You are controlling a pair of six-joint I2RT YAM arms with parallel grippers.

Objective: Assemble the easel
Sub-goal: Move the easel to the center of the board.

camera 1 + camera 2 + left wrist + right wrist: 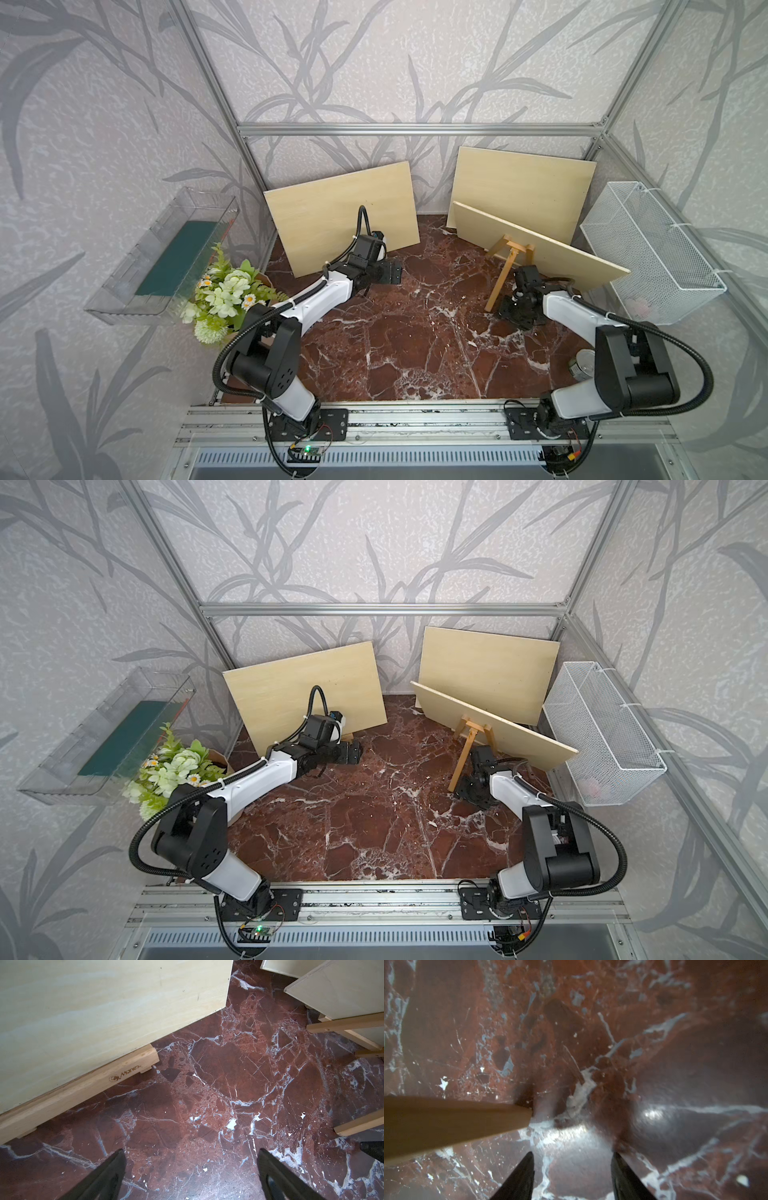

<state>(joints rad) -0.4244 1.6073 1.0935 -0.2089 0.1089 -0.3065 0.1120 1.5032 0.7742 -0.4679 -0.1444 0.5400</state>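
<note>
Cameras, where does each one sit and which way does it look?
Top views: high over the front rail, looking down at the marble table; left arm and right arm show.
Left wrist: on the left arm, facing an easel ledge under a board; left gripper open.
Right wrist: on the right arm, close over the table beside an easel leg; right gripper open.
Shared: both wrist views show that leg.

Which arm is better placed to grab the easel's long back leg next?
Right. The right end effector, open, is beside that leg's foot, the tip just off its fingers in the wrist view. The left end effector, also open, is across the table by the other board.
</note>
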